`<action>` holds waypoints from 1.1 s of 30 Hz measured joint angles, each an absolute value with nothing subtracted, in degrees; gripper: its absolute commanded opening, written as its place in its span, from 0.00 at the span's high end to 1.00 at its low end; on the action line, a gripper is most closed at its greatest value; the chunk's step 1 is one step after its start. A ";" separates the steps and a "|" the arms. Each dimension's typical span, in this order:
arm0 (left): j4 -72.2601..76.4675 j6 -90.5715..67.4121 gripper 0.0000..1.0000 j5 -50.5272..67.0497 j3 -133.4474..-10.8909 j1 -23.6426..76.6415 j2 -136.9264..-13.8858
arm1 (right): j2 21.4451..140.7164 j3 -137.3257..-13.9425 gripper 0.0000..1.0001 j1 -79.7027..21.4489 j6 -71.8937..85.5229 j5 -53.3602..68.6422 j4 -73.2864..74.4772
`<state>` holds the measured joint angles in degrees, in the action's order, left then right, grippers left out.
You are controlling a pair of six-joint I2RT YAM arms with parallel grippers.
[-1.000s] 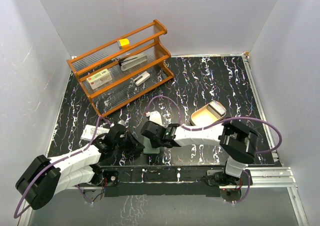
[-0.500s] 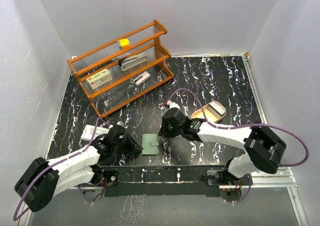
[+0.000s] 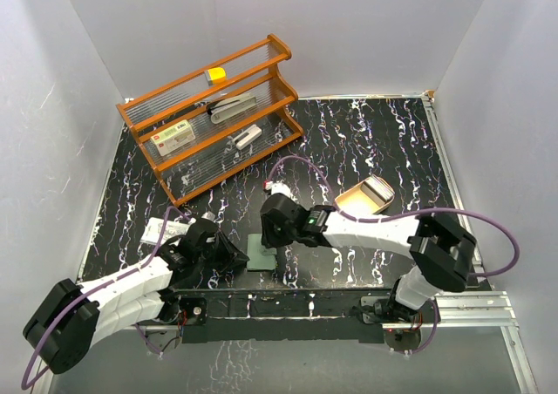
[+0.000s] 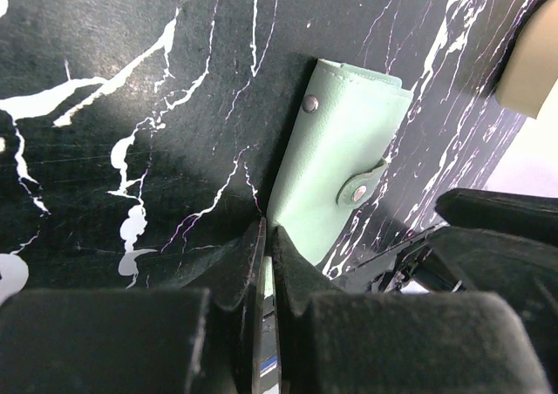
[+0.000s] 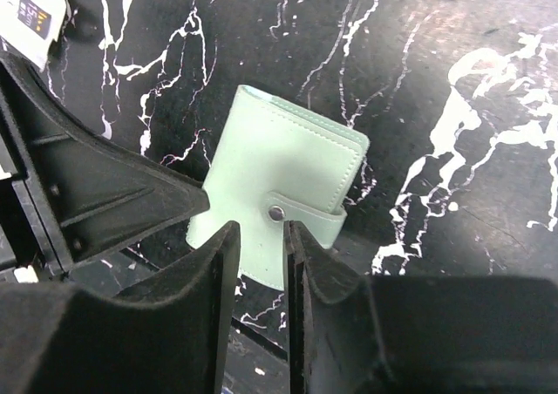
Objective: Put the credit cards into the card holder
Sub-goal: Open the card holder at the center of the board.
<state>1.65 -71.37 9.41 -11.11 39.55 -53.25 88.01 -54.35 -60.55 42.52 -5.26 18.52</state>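
The card holder (image 3: 260, 257) is a pale-green folded case, snapped shut, lying flat near the table's front edge. It also shows in the left wrist view (image 4: 342, 163) and the right wrist view (image 5: 283, 180). My left gripper (image 3: 243, 260) is shut on the holder's left edge, its jaws pinched on it (image 4: 266, 234). My right gripper (image 3: 267, 244) hovers just above the holder's snap strap, jaws a narrow gap apart and empty (image 5: 259, 230). A whitish credit card (image 3: 160, 231) lies at the left beside my left arm. It also shows at the top left of the right wrist view (image 5: 33, 12).
An orange wooden rack (image 3: 209, 119) stands at the back left, holding a white box with a red label (image 3: 174, 135) and small office items. A tan tray (image 3: 356, 204) sits right of centre. White walls enclose the table.
My right gripper pulled away to the right and back half a second ago, and has now returned over the card holder. My left arm and the holder have barely moved.
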 measured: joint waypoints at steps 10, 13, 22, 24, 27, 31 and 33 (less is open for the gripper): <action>2.52 -71.66 1.00 9.47 -10.48 39.55 -53.28 | 96.82 -59.90 0.72 -64.18 42.00 -10.44 23.16; 2.76 -71.72 1.00 9.52 -10.37 39.55 -53.34 | 98.08 -59.90 0.69 -64.66 42.00 -10.87 23.55; 3.20 -71.83 1.00 9.65 -10.37 39.55 -54.15 | 101.01 -63.55 0.58 -67.24 40.84 -14.37 26.28; 3.25 -71.83 1.00 9.65 -10.37 39.55 -54.19 | 101.65 -64.36 0.60 -67.90 40.60 -15.57 27.11; 3.25 -71.85 1.00 9.65 -10.37 39.55 -54.17 | 103.04 -66.04 0.65 -69.08 40.56 -18.44 29.04; 3.14 -71.88 1.00 9.63 -10.37 39.55 -54.02 | 104.75 -67.83 0.77 -70.46 40.66 -23.20 31.64; 2.98 -71.96 1.00 9.61 -10.37 39.55 -53.78 | 104.99 -68.07 0.85 -70.81 40.77 -24.58 32.18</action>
